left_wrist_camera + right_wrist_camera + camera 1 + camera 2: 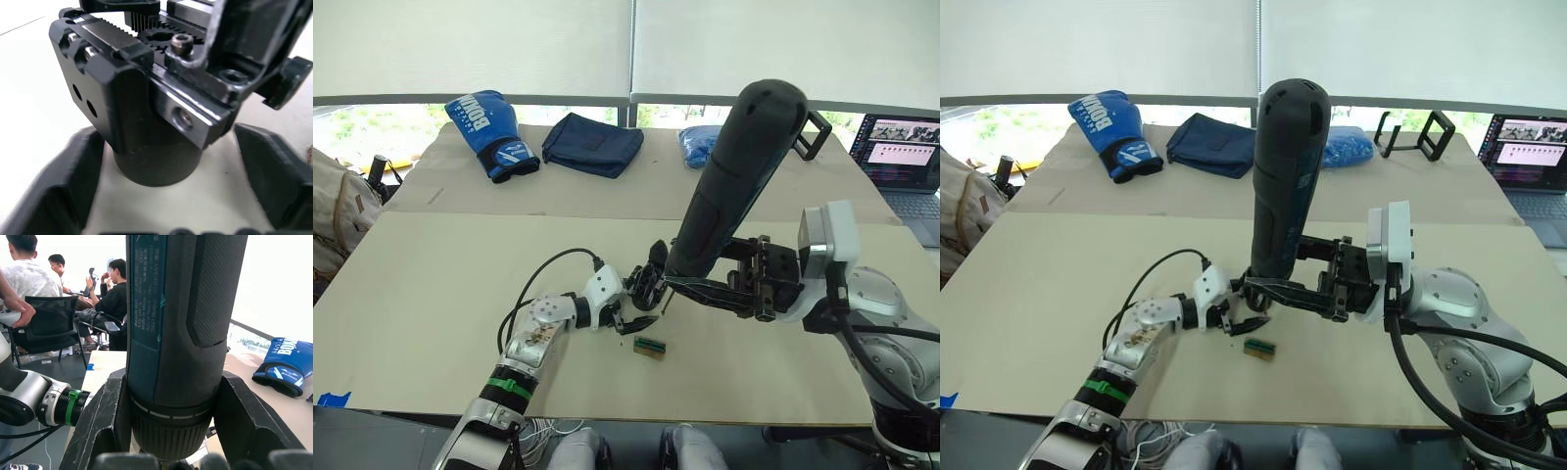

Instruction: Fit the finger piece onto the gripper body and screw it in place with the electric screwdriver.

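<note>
The electric screwdriver (1288, 186), a thick matte-black cylinder with a textured grip panel and rounded top, stands nearly upright, bit end down, clamped between the right gripper's (1268, 291) black fingers. Its tip hangs clear of the gripper body (648, 282), a small black assembly of machined linkages, gear teeth and hex screws on a round base, standing on the beige table (431, 313) between the left gripper's (628, 318) spread fingers. A green-and-brown block (650, 346) lies just beside it.
</note>
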`<move>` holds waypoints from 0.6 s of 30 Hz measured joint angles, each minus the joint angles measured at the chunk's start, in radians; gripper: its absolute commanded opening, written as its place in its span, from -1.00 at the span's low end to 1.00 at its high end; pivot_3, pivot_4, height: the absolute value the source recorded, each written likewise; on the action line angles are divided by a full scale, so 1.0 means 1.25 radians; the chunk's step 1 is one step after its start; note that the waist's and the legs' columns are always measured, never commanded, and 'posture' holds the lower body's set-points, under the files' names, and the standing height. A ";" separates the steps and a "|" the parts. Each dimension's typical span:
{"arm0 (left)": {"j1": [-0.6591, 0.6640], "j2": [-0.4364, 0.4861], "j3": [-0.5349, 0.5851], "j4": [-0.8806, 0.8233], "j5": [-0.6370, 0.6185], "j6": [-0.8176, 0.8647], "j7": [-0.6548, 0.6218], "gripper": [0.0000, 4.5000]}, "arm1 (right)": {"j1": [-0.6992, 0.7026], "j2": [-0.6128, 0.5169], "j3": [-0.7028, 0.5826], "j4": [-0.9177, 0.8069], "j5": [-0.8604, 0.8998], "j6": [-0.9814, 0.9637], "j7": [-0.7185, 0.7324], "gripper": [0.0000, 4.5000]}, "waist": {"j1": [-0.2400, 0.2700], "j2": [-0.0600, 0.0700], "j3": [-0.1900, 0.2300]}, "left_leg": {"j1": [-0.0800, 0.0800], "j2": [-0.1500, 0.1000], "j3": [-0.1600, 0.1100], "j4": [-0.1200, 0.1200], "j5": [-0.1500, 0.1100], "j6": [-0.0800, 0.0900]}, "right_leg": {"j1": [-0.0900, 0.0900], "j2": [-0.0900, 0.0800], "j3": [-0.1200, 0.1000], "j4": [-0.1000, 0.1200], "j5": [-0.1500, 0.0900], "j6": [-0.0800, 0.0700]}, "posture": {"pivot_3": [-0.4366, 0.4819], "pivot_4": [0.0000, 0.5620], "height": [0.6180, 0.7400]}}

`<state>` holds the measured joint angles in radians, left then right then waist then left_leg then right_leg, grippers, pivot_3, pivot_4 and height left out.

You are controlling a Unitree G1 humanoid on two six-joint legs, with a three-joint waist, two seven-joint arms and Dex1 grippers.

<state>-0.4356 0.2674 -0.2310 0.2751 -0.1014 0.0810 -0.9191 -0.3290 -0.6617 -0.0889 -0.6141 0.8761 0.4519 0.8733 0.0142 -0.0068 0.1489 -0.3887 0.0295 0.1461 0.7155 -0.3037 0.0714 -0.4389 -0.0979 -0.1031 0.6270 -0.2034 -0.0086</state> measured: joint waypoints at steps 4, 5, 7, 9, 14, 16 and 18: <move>-0.003 0.002 -0.002 0.004 0.000 0.001 0.002 0.01 | -0.015 0.002 0.002 0.003 0.000 0.000 -0.001 -0.13 | -0.001 0.000 0.000 | 0.000 0.000 0.000 0.000 0.000 0.000 | 0.000 0.000 0.000 0.000 0.000 0.000 | -0.05 -0.47 1.00; -0.003 0.003 -0.002 0.005 0.000 0.000 0.000 0.01 | -0.022 0.003 0.003 0.004 0.000 0.000 -0.001 -0.13 | -0.001 0.000 0.000 | 0.000 0.000 0.000 0.000 0.000 0.000 | 0.000 0.000 0.000 0.000 0.000 0.000 | -0.05 -0.47 1.00; -0.005 0.006 -0.002 0.007 0.000 -0.002 -0.003 0.01 | -0.044 0.009 0.005 0.010 0.002 0.002 -0.003 -0.13 | -0.002 0.000 0.000 | 0.000 0.000 0.000 0.000 0.000 0.000 | 0.000 0.000 0.000 0.000 0.000 0.000 | -0.05 -0.47 1.00; -0.007 0.011 -0.003 0.011 0.000 -0.008 -0.006 0.01 | -0.079 0.021 0.009 0.021 0.007 0.011 -0.011 -0.13 | -0.002 0.000 0.000 | 0.001 0.000 0.000 0.000 0.000 0.000 | 0.000 0.000 0.000 0.000 0.000 0.000 | -0.05 -0.47 1.00; -0.013 0.011 -0.007 0.016 0.000 -0.010 -0.011 0.01 | -0.154 0.047 0.043 0.050 0.007 0.032 -0.023 -0.13 | -0.002 0.000 0.000 | 0.000 0.000 0.000 0.000 0.000 0.000 | 0.000 0.000 0.000 0.001 0.000 0.000 | -0.05 -0.47 1.00; -0.014 0.010 -0.007 0.016 0.000 -0.010 -0.011 0.01 | -0.177 0.059 0.057 0.062 0.005 0.034 -0.026 -0.13 | -0.002 0.000 0.000 | 0.000 0.000 0.000 0.000 0.000 0.000 | 0.000 0.000 0.000 0.001 0.000 0.000 | -0.05 -0.47 1.00; -0.014 0.011 -0.007 0.016 -0.001 -0.009 -0.012 0.01 | -0.204 0.078 0.071 0.078 -0.005 0.036 -0.027 -0.13 | -0.002 0.000 0.000 | 0.000 0.000 0.000 0.000 0.000 0.000 | 0.000 0.000 0.000 0.001 0.000 0.000 | -0.05 -0.47 1.00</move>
<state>-0.4526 0.2817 -0.2396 0.2954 -0.1022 0.0700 -0.9337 -0.5845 -0.5639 0.0001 -0.5165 0.8702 0.4974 0.8396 0.0111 -0.0066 0.1488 -0.3884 0.0295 0.1467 0.7158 -0.3035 0.0711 -0.4390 -0.0978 -0.1034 0.6281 -0.2033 -0.0088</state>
